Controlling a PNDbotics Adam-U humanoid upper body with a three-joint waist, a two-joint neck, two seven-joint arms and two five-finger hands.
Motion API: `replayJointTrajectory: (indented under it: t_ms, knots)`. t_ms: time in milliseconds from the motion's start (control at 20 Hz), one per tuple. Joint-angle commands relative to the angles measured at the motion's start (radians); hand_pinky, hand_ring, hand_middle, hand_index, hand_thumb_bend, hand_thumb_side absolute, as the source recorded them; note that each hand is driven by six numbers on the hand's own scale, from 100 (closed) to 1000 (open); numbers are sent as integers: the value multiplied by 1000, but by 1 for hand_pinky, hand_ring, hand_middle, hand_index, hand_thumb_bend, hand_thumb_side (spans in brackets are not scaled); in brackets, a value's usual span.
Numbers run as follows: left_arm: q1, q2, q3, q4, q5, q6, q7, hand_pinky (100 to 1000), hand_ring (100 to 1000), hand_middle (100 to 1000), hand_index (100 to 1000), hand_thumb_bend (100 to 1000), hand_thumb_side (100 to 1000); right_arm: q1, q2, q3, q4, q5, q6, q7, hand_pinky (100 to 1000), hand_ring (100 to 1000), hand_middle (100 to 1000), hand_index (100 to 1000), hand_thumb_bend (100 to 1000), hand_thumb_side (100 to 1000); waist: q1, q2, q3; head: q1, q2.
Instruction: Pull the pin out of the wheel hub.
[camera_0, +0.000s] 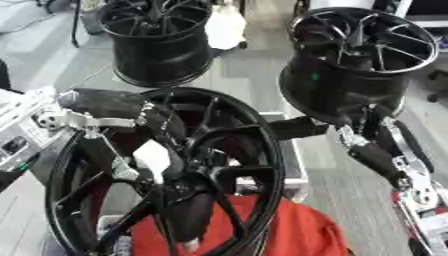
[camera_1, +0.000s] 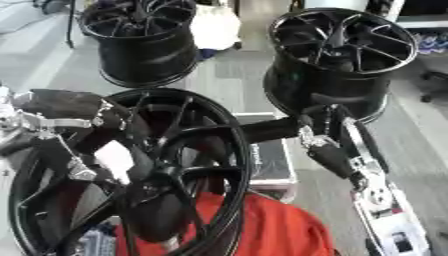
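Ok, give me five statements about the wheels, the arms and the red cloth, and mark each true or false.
1. Three black wheels are in view. True: a near wheel and two far ones, far left wheel and far right wheel.
2. The near wheel lies flat on its face. False: it stands on edge, spokes showing.
3. A red cloth lies under the near wheel. True.
4. The left arm stays clear of the near wheel. False: it reaches across that wheel's spokes toward the hub.
5. The right arm comes in from the left. False: it enters from the lower right, reaching toward the near wheel's rim.
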Motion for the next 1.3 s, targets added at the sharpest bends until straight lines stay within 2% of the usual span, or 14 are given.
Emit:
replayJointTrajectory:
  t_ms: [50, 350, 550, 650, 700, 800, 1100, 1300]
  knots:
    - [-10, 33, 1, 3, -23, -350, -347, 691, 722, 796, 886, 327, 367, -12, -21, 1, -12, 2, -3, 2, 649, 629, 696, 902, 100, 345, 1, -12, -2, 0, -3]
    - [-5, 37, -4, 16, -46, -350, -347, 621, 649, 736, 836, 191, 200, -11, -22, 2, -11, 2, -3, 3, 649, 629, 696, 902, 100, 345, 2, -13, -2, 0, -3]
    - [-4, 38, 4, 25, -37, -350, -347, 503, 528, 585, 737, 100, 122, -11, -22, 1, -11, 2, -3, 3, 649, 629, 696, 902, 100, 346, 2, -13, -2, 0, -3]
    - [-6, 38, 20, 34, -17, -350, -347, 434, 464, 509, 677, 100, 100, -11, -21, 1, -10, 1, -3, 3, 649, 629, 696, 902, 100, 346, 1, -13, -1, -1, -3]
    - [-8, 38, 31, 39, -3, -350, -347, 393, 420, 465, 636, 100, 108, -11, -21, 1, -10, 1, -3, 3, 649, 629, 696, 902, 100, 346, 1, -14, 0, -2, -3]
    - [-16, 40, 58, 42, 34, -350, -347, 363, 389, 431, 607, 100, 122, -10, -21, 0, -10, 1, -3, 2, 649, 629, 696, 902, 100, 346, 0, -14, 1, -3, -3]
    - [-43, 77, 181, -11, 160, -347, -347, 358, 380, 419, 596, 100, 113, -8, -21, -3, -9, 2, -2, 0, 649, 628, 696, 902, 100, 345, -2, -17, 7, -9, -3]
    - [-39, 120, 267, -71, 238, -308, -347, 353, 376, 416, 595, 100, 106, -6, -22, -5, -9, 2, -2, -2, 649, 628, 696, 902, 100, 349, -2, -18, 12, -13, -3]
